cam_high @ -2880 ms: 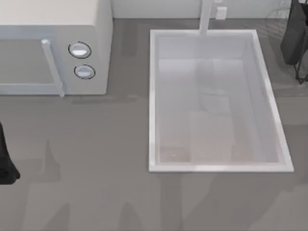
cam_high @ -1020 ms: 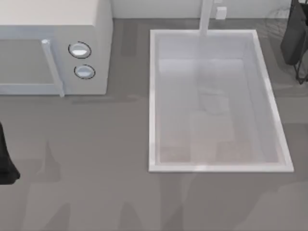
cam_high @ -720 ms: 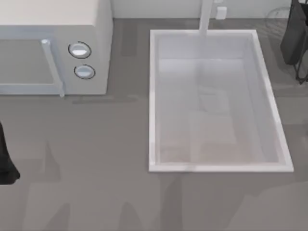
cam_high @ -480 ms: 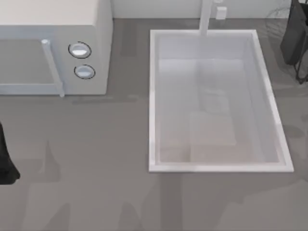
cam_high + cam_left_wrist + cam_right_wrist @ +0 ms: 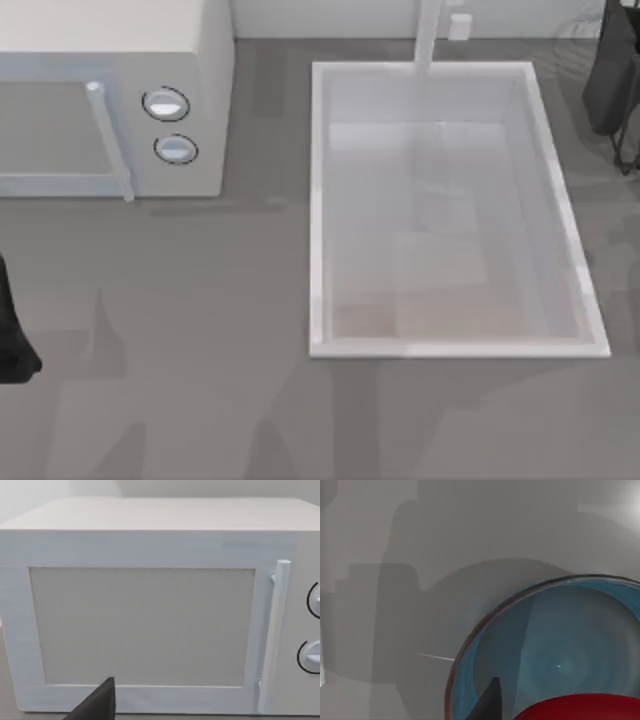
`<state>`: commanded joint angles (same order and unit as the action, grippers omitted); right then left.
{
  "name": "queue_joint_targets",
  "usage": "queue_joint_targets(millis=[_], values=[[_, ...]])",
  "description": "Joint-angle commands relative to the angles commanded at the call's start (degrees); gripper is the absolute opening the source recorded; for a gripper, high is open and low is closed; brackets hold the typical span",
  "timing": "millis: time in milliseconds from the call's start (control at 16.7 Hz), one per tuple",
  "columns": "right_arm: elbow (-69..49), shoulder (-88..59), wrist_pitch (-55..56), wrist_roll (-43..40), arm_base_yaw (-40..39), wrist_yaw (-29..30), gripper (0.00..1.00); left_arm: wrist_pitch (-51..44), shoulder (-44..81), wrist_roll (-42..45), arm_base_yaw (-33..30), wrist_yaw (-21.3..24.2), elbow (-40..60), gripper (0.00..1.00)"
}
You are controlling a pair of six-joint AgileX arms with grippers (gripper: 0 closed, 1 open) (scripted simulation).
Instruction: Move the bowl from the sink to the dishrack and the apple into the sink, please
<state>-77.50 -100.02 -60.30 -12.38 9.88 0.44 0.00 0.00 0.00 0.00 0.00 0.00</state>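
**Q:** Where are the bowl and the apple?

**A:** In the right wrist view, the round, glossy, deep blue bowl with a thin red rim [image 5: 560, 645] lies directly beneath the right hand [image 5: 490, 702]. It stands upright on a grey surface. The small, glossy, dark red apple [image 5: 580, 707] sits closer to the hand than the bowl's centre does. It overlaps the bowl's inside, but I cannot tell whether it rests in the bowl or is being held.

**Q:** How far open is that hand?

**A:** I cannot tell. The same goes for the left hand [image 5: 97, 702], which is parked in front of the white box-shaped microwave [image 5: 150, 620].

**Q:** And the sink?

**A:** The large white rectangular sink [image 5: 315, 200] on the grey desk [image 5: 200, 300] holds nothing. The apple probably goes there next.

**Q:** Which arm is nearer?

**A:** The right arm, since both things lie straight below its hand. The bowl is round, so it has no long axis to line up with.
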Motion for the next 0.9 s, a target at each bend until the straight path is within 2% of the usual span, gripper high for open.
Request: queue_joint_targets(millis=[180, 540, 900], values=[[1.7, 0.1, 10.1, 1.8, -4.6, 4.1, 0.00, 0.0, 0.0, 0.0, 0.0, 0.0, 0.0, 1.00], [10.8, 0.5, 37.6, 5.1, -13.5, 15.1, 0.00, 0.0, 0.0, 0.0, 0.0, 0.0, 0.0, 1.00], [17.2, 2.9, 57.9, 7.9, -24.8, 20.6, 0.00, 0.0, 0.0, 0.0, 0.0, 0.0, 0.0, 1.00]])
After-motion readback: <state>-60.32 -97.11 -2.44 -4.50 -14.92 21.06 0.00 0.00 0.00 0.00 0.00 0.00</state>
